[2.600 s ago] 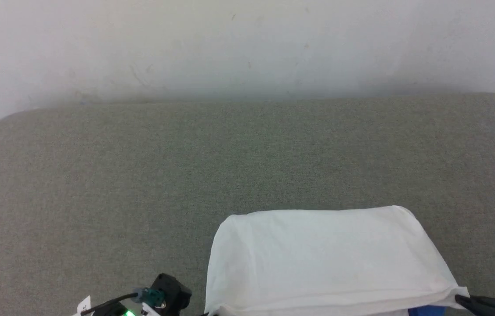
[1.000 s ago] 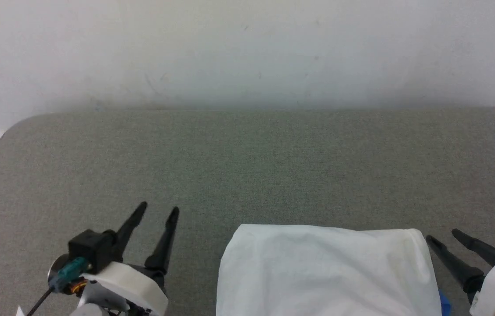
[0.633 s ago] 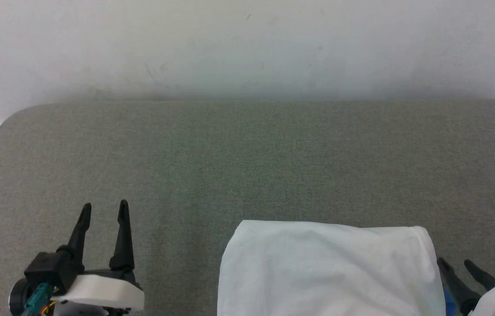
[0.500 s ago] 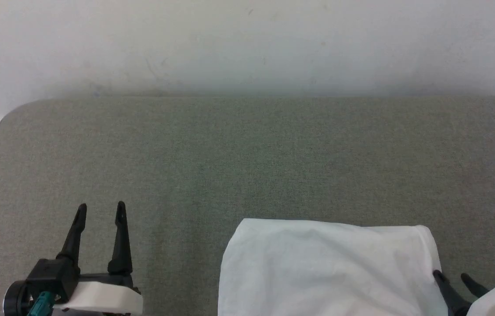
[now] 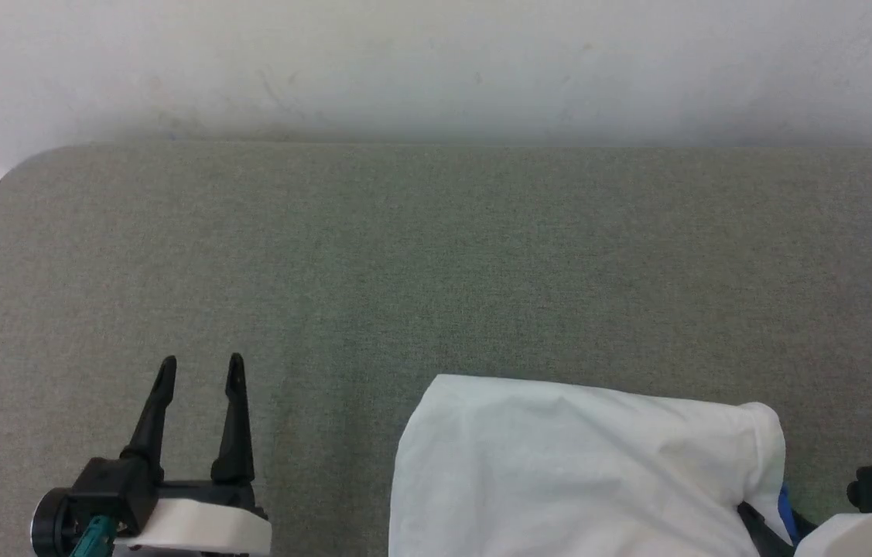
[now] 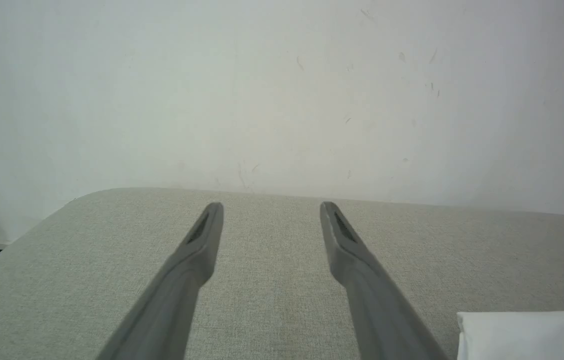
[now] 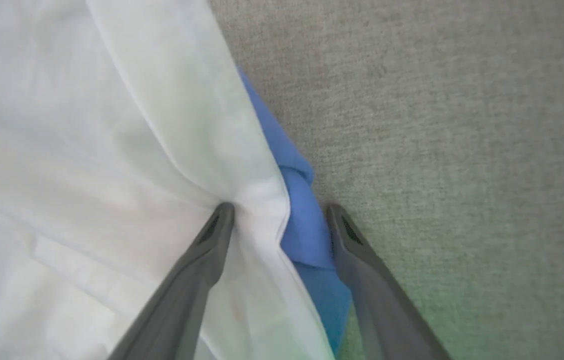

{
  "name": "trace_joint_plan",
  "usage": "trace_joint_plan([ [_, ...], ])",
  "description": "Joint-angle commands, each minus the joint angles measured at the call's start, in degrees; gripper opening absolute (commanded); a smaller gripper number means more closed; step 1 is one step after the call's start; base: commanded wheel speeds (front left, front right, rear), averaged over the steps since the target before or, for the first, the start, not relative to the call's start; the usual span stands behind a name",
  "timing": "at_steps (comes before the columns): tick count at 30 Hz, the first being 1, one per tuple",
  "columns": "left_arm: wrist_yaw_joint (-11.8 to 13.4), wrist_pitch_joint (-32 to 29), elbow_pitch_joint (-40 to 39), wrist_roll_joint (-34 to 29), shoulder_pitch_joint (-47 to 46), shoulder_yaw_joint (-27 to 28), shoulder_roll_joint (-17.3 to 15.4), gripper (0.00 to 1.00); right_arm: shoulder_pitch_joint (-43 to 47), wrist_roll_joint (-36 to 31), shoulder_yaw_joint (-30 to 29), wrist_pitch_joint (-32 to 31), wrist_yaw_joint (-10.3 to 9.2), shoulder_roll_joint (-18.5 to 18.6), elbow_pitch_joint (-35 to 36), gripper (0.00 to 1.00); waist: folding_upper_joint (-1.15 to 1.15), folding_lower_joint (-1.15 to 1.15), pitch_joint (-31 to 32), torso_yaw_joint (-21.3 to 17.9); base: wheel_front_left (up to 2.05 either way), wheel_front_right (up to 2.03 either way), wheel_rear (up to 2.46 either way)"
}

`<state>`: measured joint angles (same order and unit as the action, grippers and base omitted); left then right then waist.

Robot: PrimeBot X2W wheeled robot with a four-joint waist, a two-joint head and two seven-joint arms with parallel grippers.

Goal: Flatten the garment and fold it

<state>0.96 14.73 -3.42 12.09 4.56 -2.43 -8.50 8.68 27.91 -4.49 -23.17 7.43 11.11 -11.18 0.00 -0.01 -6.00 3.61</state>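
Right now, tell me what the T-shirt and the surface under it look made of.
T-shirt: thin matte cloth, likely cotton knit; it creases softly. Surface: grey-green matte textile covering, showing a fine woven grain; what lies beneath cannot be told.

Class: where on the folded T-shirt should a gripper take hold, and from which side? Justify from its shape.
The T-shirt is probably best taken at its right edge, where white cloth overlaps the blue sleeve, coming from the robot's right. There the layers bunch into a raised ridge; the top lies broad and flat. The open right gripper straddles that ridge.
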Motion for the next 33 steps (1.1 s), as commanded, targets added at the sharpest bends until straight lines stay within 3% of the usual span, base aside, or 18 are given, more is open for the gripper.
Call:
trace_joint_plan([
  [1,-0.7,0.3,0.3,-0.9,-0.9,0.6,0.6,1.0,0.3,1.0,3.3,-1.9,0.06,-1.8,-3.0,1.0,0.0,0.01,-0.7,0.3,0.0,0.0,0.0],
  [2,-1.1,0.3,0.4,-1.2,-1.1,0.9,1.0,1.0,0.2,1.5,4.2,-2.2,0.06,-1.7,-3.5,0.47,0.0,0.01,-0.9,0.4,0.0,0.0,0.0],
  [3,-1.5,0.3,0.6,-1.5,-1.2,1.2,1.3,1.0,0.1,2.0,5.1,-2.2,0.06,-1.6,-3.9,0.02,0.0,0.01,-1.0,0.5,0.0,0.0,0.0],
  [9,-3.2,0.3,1.4,-2.9,-1.1,2.9,2.6,1.0,-1.6,4.3,6.8,1.1,0.06,-0.1,-4.2,0.0,0.0,0.01,-0.8,0.1,0.0,0.0,0.0],
  [16,-4.6,0.3,2.4,-3.9,-0.8,3.8,3.7,1.0,-4.9,6.0,0.5,5.7,0.06,3.7,-3.7,0.0,0.0,0.01,0.2,-0.8,0.0,0.0,0.0],
  [26,-5.5,0.3,3.0,-4.3,-0.6,4.0,4.7,1.0,-7.4,6.0,-11.0,5.0,0.06,8.5,-8.7,0.0,0.0,0.01,0.9,-1.5,0.0,0.0,0.0],
  [33,-6.0,0.3,3.5,-4.4,0.3,4.5,5.1,1.0,-6.6,5.0,-10.8,3.5,0.06,9.1,-6.9,0.0,0.0,0.01,2.6,-2.2,0.0,0.0,0.0],
])
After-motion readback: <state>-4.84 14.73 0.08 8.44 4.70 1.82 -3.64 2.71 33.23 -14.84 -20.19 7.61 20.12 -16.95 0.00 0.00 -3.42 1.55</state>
